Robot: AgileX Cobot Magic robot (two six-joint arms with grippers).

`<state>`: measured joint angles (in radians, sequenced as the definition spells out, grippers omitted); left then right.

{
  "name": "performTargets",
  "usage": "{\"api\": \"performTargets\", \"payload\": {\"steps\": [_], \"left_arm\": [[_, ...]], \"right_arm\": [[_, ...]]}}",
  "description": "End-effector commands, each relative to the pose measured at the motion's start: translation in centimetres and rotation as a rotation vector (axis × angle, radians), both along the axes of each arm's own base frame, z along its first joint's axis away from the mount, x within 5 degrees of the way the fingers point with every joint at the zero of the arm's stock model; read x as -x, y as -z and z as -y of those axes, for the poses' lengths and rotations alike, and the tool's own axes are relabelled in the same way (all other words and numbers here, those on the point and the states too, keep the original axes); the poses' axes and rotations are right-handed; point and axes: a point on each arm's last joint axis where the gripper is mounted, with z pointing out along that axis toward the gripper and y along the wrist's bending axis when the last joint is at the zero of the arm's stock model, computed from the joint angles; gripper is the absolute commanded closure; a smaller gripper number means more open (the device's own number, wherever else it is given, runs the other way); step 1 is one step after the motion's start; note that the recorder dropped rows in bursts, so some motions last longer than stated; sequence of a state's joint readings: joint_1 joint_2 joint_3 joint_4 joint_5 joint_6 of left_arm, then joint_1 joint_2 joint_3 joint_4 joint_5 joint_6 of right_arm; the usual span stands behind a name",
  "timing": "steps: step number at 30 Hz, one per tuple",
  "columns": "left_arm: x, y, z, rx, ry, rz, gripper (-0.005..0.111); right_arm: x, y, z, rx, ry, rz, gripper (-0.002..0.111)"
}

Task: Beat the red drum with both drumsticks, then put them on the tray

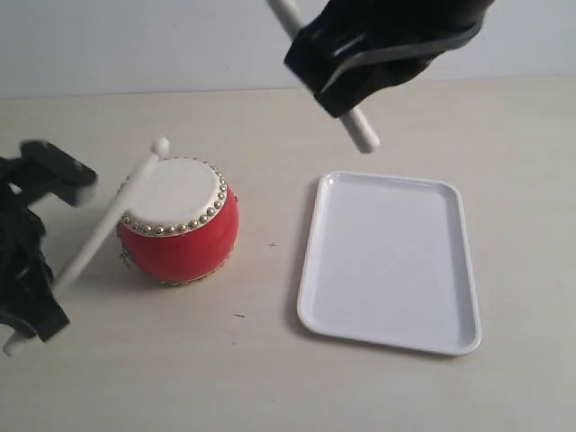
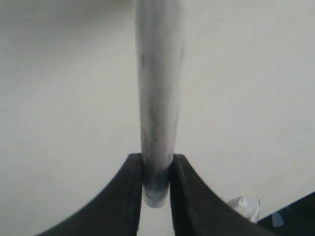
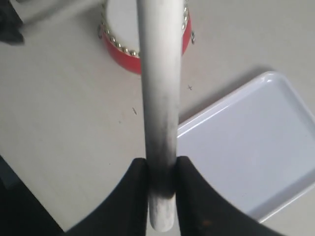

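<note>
tray (image 1: 387,261) beside red drum (image 1: 180,236) (cream skin, gold studs) | left gripper (image 2: 156,169) grips left drumstick (image 1: 106,216) over drumhead | right gripper (image 3: 161,172) grips right drumstick (image 1: 362,133)

The red drum (image 1: 184,247) is small and round like a barrel. It has a shiny red body, a white skin on top and gold studs round the rim. It stands upright on the counter.

The tray (image 1: 310,270) is flat, white and has round corners. It lies at 3 o'clock from the drum, near it but not touching.

The left stick (image 1: 108,216) is thin and pale. It slants from 7 o'clock to 1 o'clock over the skin's 10 o'clock edge, pinched by the left fingers (image 2: 123,196).

The right stick (image 1: 363,130) hangs tilted in the air at 1 o'clock from the drum, pinched by the right fingers (image 3: 133,196).
</note>
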<state>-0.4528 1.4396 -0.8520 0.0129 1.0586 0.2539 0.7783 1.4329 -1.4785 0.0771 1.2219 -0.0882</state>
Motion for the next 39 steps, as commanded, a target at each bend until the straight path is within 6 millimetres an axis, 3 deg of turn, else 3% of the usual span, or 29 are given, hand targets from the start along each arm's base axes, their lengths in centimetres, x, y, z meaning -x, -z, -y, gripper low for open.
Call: {"api": "performTargets", "payload": {"steps": [1,3,5,7,9,10,11,12,13,17,20,23,29,32,35,39], "left_arm": [[-1.5,4.3,1.2,-0.104,0.041,-0.243,0.107],[-2.6,4.4,1.8,-0.132,0.033,-0.3,0.107],[-3.1,2.6,2.2,-0.084,0.018,-0.238,0.107],[-2.4,-0.6,1.3,-0.031,-0.015,-0.129,0.107],[0.2,-5.5,-2.3,0.046,-0.128,0.06,0.107],[1.1,-6.4,-3.4,0.058,-0.16,0.105,0.107],[2.9,-7.8,-5.1,0.077,-0.236,0.185,0.107],[4.0,-8.4,-5.7,0.089,-0.263,0.226,0.107],[5.5,-9.3,-6.3,0.123,-0.274,0.318,0.107],[7.2,-10.0,-6.8,0.149,-0.271,0.392,0.107],[6.4,-9.3,-6.1,0.143,-0.242,0.35,0.107],[4.6,-7.4,-4.4,0.104,-0.159,0.238,0.107],[0.0,-0.2,0.2,-0.024,-0.013,-0.043,0.107],[-1.7,3.5,1.2,-0.109,0.019,-0.213,0.107],[-3.0,6.3,1.8,-0.178,0.017,-0.355,0.107],[-4.1,6.0,2.4,-0.14,-0.005,-0.339,0.107]], "right_arm": [[1.5,-2.3,1.6,-0.058,0.013,0.061,0.108],[1.5,-2.3,1.5,-0.058,0.014,0.056,0.108],[0.7,-1.3,0.8,-0.032,0.015,0.03,0.108],[-0.8,1.0,-0.7,0.028,0.01,-0.023,0.108],[-3.6,6.7,-3.5,0.152,0.003,-0.149,0.108],[-4.3,8.5,-4.1,0.19,0.003,-0.187,0.108],[-5.1,12.3,-5.6,0.231,-0.021,-0.292,0.108],[-5.4,14.1,-6.3,0.242,-0.035,-0.351,0.108],[-5.8,17.3,-7.2,0.271,-0.049,-0.438,0.108],[-6.4,21.6,-7.6,0.362,-0.047,-0.507,0.108],[-6.4,19.6,-7.2,0.347,-0.052,-0.448,0.108],[-5.6,14.5,-6.2,0.271,-0.058,-0.332,0.108],[-2.0,3.9,-2.6,0.064,-0.04,-0.114,0.108],[0.0,0.3,-0.6,-0.02,-0.037,-0.029,0.108],[1.2,-1.5,0.6,-0.068,-0.02,0.007,0.108],[1.4,-1.8,0.8,-0.075,-0.017,0.016,0.108]]}}
